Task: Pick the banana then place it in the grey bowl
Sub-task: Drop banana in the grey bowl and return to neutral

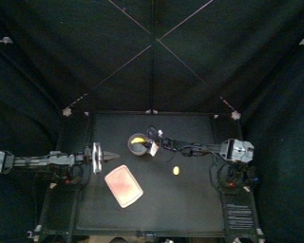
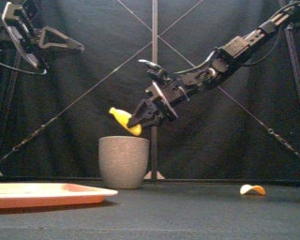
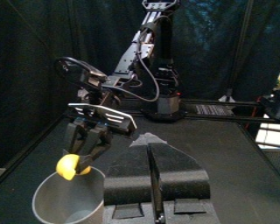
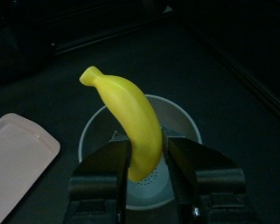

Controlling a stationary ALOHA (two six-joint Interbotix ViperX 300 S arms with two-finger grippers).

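Black curtains (image 2: 78,103) back a small black table (image 1: 180,199), and over its far middle the right gripper (image 4: 146,156) has its two jaws clamped on the lower end of the banana (image 4: 122,109), one jaw on each side of the yellow fruit. The banana's free end sticks out past the jaw tips, and in the front view the fruit (image 2: 121,119) hangs tilted just above the rim of the grey cup (image 2: 124,161), not touching it as far as can be told. From the right wrist the cup's open mouth (image 4: 184,122) lies directly beneath the held end. The right arm comes in from the right, sloping down and reaching past the middle to the cup (image 1: 142,145), which stands upright toward the table's far left of centre. Nearer the front and slightly left of the cup lies the pink tray (image 1: 124,185), flat and well apart from it. A small yellow toy (image 2: 251,189) rests on the table to the right, apart from both cup and tray. The left gripper (image 3: 154,150) is held high at the left, clear of everything, its jaws close together with only a thin slit between them and nothing in them
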